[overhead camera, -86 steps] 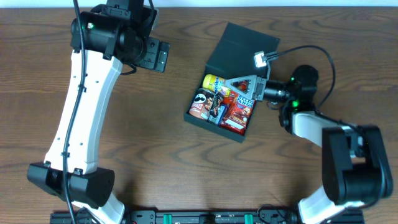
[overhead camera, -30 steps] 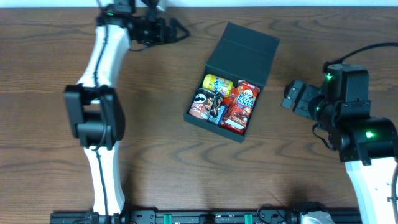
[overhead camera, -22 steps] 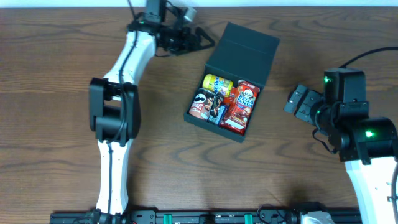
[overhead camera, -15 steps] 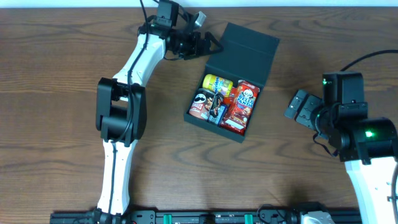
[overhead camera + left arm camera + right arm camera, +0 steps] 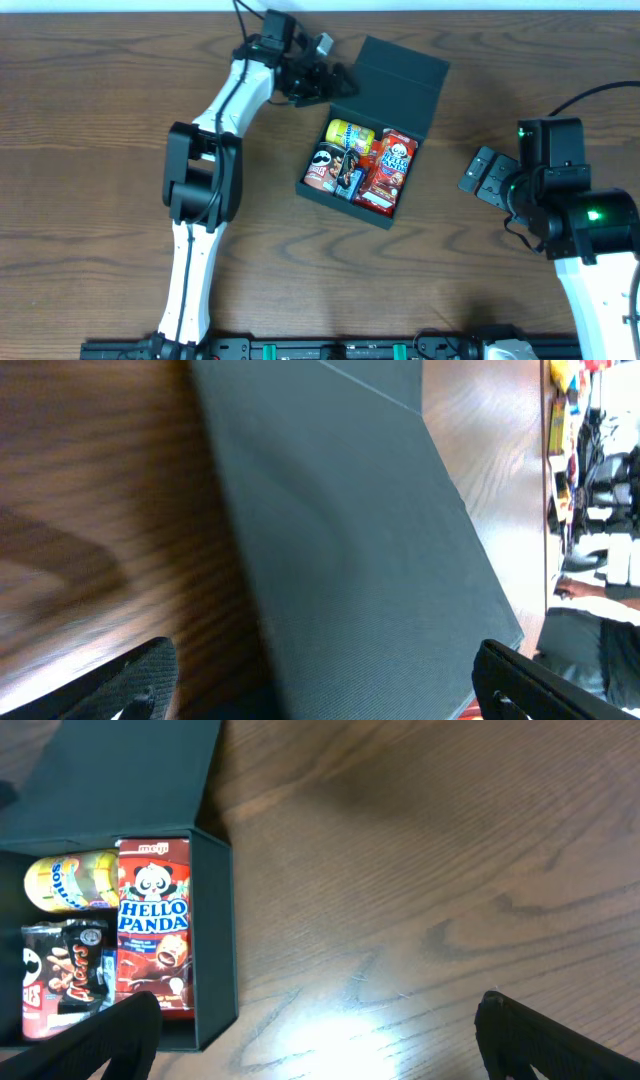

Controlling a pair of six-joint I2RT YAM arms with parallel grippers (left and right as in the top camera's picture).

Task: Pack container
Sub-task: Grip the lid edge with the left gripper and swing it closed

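container (image 5: 213, 940) seen toward the middle of the table's (image 5: 100, 200) far edge, lid (image 5: 395, 75) laid open, snacks (image 5: 362, 165) packed inside | left gripper (image 5: 338, 82) spread wide, nothing held, at the lid's left edge | right gripper (image 5: 472, 178) spread wide, empty, toward the right edge

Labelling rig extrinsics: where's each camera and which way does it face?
Overhead: above the table, facing straight down; both arms, left gripper by the container, right gripper apart.
Left wrist: on left arm, facing the container's lid; its fingertips at bottom.
Right wrist: on right arm, facing down at Hello Panda box; its fingertips at bottom.
Shared: the container, in all three.
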